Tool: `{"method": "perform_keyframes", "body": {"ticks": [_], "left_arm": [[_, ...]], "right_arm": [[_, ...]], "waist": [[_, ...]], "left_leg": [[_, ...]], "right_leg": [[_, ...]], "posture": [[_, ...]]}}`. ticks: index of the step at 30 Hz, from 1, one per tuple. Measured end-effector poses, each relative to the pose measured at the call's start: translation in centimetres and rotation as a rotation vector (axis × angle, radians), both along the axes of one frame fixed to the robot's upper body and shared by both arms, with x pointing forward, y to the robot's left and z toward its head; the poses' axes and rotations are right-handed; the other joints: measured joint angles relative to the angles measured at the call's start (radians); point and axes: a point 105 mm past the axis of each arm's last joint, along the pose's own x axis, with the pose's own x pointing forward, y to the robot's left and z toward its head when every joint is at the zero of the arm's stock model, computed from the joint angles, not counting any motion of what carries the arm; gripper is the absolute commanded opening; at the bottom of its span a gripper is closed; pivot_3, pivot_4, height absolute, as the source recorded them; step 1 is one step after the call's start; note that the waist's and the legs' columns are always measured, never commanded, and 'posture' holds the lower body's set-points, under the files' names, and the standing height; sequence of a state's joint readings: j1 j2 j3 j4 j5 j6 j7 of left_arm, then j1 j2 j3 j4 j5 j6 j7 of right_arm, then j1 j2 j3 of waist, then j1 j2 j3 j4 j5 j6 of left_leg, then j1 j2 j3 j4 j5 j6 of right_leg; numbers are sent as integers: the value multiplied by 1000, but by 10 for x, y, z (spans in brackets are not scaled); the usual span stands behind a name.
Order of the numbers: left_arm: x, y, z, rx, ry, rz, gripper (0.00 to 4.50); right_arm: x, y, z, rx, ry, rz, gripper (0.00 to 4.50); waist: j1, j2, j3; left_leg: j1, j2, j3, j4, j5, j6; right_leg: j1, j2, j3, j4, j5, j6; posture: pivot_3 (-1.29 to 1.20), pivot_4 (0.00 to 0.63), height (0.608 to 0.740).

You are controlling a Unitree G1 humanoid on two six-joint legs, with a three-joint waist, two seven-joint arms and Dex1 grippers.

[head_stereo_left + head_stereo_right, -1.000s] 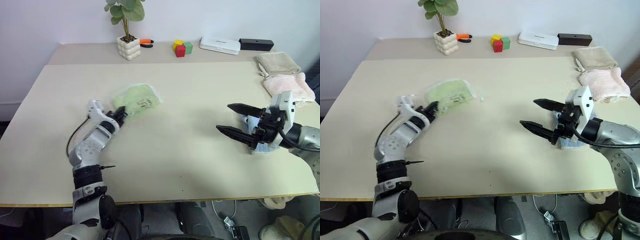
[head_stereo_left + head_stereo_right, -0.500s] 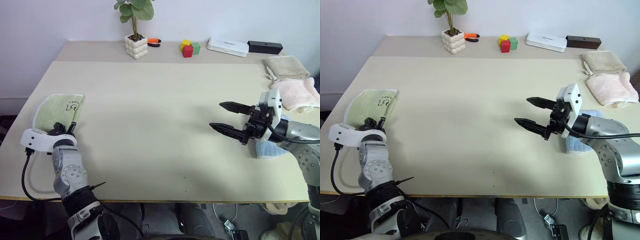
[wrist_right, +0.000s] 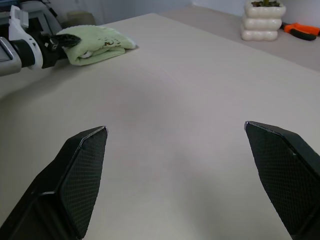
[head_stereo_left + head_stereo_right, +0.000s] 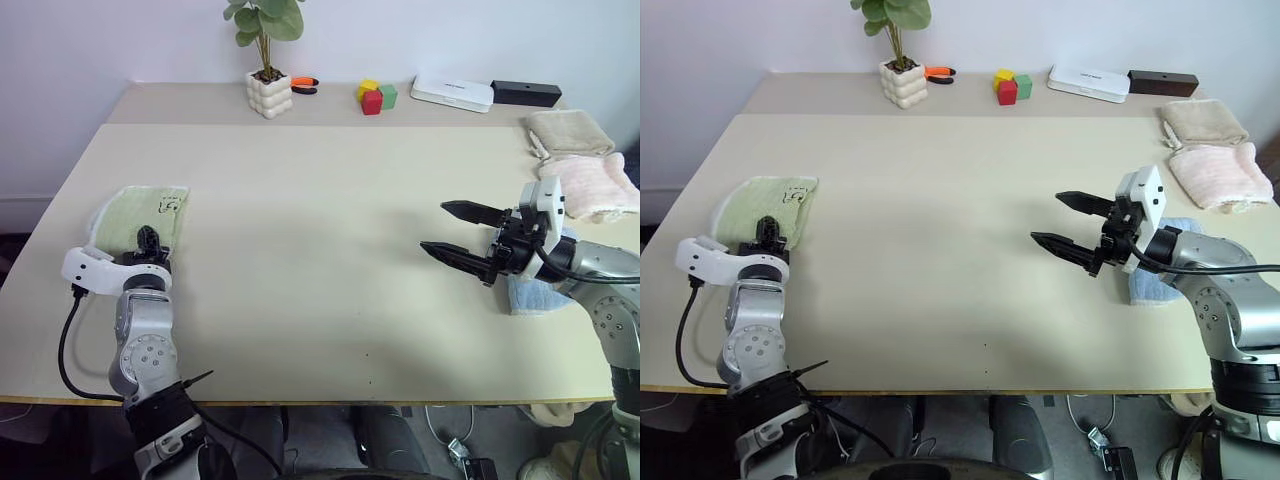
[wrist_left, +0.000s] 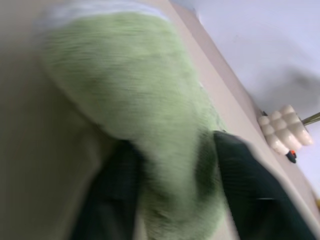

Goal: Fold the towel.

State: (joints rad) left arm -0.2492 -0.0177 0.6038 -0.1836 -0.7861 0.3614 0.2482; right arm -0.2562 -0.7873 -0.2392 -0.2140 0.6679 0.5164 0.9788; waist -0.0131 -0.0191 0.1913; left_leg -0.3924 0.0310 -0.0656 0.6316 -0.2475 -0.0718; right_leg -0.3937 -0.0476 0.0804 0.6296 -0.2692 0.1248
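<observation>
Now the light green fluffy terry towel (image 4: 138,214) lies folded at the far-left edge of the beige tabletop (image 4: 330,250), whitish stitched edge along its far side, small embroidered mark near its right far corner. Left claw (image 4: 148,241) sits at the towel's near edge; in the left wrist view its two black fingers (image 5: 112,195) stand apart with green pile bulging between them, touching both. Whether they pinch the cloth or have just let go, cannot tell.

Right claw (image 4: 457,230) hovers above the tabletop on the right, well apart from the towel, jaws spread wide, nothing in them. A light blue towel (image 4: 535,296) lies under that arm.

Step, as a judgement: fold looks done or nearly so, and the towel is being set down at the left side. Next move calls for freeing the fingers cleanly and backing the left claw off without dragging the top layer open.

Hard to make out: the towel's near edge is hidden behind the left claw, so layer count and edge alignment can't be checked. Left wrist view is blurred. The blue towel is partly covered by the right arm.
</observation>
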Motion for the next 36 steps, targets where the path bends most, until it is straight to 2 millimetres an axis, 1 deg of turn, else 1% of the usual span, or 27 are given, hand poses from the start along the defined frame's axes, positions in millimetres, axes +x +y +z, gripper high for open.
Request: {"method": "perform_keyframes", "body": {"ticks": [1, 2, 5, 6, 8, 11, 12, 14, 17, 19, 20, 21, 22, 24, 26, 28, 31, 32, 34, 36], "left_arm": [[-2, 0, -2, 14, 16, -4, 4112], [-3, 0, -3, 31, 36, -9, 4425], [-3, -5, -6, 56, 79, -54, 4425], [-2, -12, -7, 51, 98, -110, 4425], [-2, -37, -5, 39, 100, -265, 4425], [-3, -81, 1, 9, 74, -510, 4425], [-4, -91, 3, 12, 69, -568, 4425], [-6, -102, 6, 28, 59, -632, 4425], [-7, -117, 9, 89, 58, -724, 4425], [-1, -128, 13, 234, 53, -789, 4425], [6, -130, 21, 351, 30, -817, 4425], [14, -130, 33, 493, -12, -843, 4425], [20, -127, 47, 586, -63, -851, 4425], [30, -123, 67, 735, -150, -906, 4425], [33, -120, 73, 865, -196, -964, 4425], [31, -117, 65, 972, -207, -1062, 4425], [28, -117, 49, 1002, -227, -1191, 4425], [27, -117, 47, 1013, -242, -1220, 4425], [24, -114, 46, 1062, -277, -1270, 4425], [25, -114, 50, 1093, -308, -1276, 4425]], "right_arm": [[0, 0, 0, 1, 1, -1, 4500], [0, -1, -1, 2, 3, -2, 4500], [0, 0, -1, 5, 5, 6, 4500], [-1, 0, 0, 8, 9, 15, 4500], [-3, 1, 2, 38, 24, 37, 4500], [-9, 1, 18, 107, 8, 85, 4500], [-11, 1, 22, 117, -2, 102, 4500], [-16, -1, 26, 123, -8, 124, 4500], [-21, 3, 24, 107, -16, 158, 4500], [-23, 6, 23, 71, -42, 168, 4500], [-22, 8, 21, 45, -57, 171, 4500], [-22, 10, 18, 20, -64, 176, 4500], [-21, 11, 16, 2, -66, 178, 4500], [-21, 13, 12, -35, -69, 182, 4500], [-20, 10, 11, -64, -71, 179, 4500], [-19, 5, 12, -86, -70, 160, 4500], [-15, 0, 12, -96, -74, 125, 4500], [-14, -1, 12, -97, -74, 117, 4500], [-13, -3, 13, -98, -81, 94, 4500], [-12, -6, 15, -96, -88, 75, 4500]], "waist": [[-1, 0, 0], [-2, 0, 0], [-1, 0, 0], [-1, 0, 0], [2, 0, 0], [1, 0, 0], [0, 0, 0], [-4, 0, 0], [-6, 1, 0], [-4, 1, 0], [-3, 1, 0], [-1, 1, 0], [-1, 1, -1], [-2, 1, -1], [-5, 2, 0], [-5, 2, 0], [-4, 3, 0], [-3, 3, 0], [-3, 2, 0], [0, 2, 0]], "left_leg": [[0, 0, 0, 0, 0, 0], [0, 0, 0, 0, 0, 0], [0, 0, 0, 0, 0, 0], [0, 0, 0, 0, 0, 0], [0, 0, 0, 0, 0, 0], [0, 0, 0, 0, 0, 0], [0, 0, 0, 0, 0, 0], [1, 0, 0, -1, 0, 0], [1, 0, 0, -1, 0, 0], [1, 0, 0, 0, 0, 0], [1, 0, 0, 0, 0, 0], [0, 0, 0, 0, 0, 0], [0, 0, 1, -1, 0, 0], [-1, 0, 2, -1, 0, 0], [-1, 0, 2, -2, 0, 0], [-1, 0, 2, -3, 0, 0], [-1, 1, 2, -3, 0, 0], [-1, 1, 2, -3, 0, 0], [-2, 1, 2, -2, 0, 0], [-2, 1, 2, -2, 0, 0]], "right_leg": [[0, 0, 0, 0, 0, 0], [0, 0, 0, 0, 0, 0], [0, 0, 0, 0, 0, 0], [0, 0, 0, 0, 0, 0], [0, -1, 0, 0, 0, 0], [0, 0, 0, 0, 0, 0], [0, 0, 0, 0, 0, 0], [0, 0, 0, 0, 0, -1], [0, 1, 0, 1, -1, -2], [-1, 1, 0, 1, -2, -3], [-1, 1, 0, 0, -1, -4], [-1, 1, 0, 0, -1, -5], [-2, 0, 1, 0, -1, -5], [-2, 0, 1, -1, -1, -5], [-2, 0, 1, -1, -1, -5], [-4, 0, 1, 0, -1, -4], [-4, 0, 1, 1, -1, -4], [-4, 0, 1, 1, -1, -4], [-4, 0, 1, 1, -1, -4], [-4, 0, 1, 1, -1, -4]], "posture": [[0, 150, 740], [0, 150, 740], [0, 150, 740], [0, 150, 740], [0, 150, 740], [0, 150, 740], [0, 150, 740], [0, 150, 740], [0, 150, 740], [0, 150, 740], [0, 150, 740], [0, 150, 740], [0, 150, 740], [0, 150, 740], [0, 150, 740], [0, 150, 740], [0, 150, 740], [0, 150, 740], [0, 150, 740], [0, 150, 740]]}}
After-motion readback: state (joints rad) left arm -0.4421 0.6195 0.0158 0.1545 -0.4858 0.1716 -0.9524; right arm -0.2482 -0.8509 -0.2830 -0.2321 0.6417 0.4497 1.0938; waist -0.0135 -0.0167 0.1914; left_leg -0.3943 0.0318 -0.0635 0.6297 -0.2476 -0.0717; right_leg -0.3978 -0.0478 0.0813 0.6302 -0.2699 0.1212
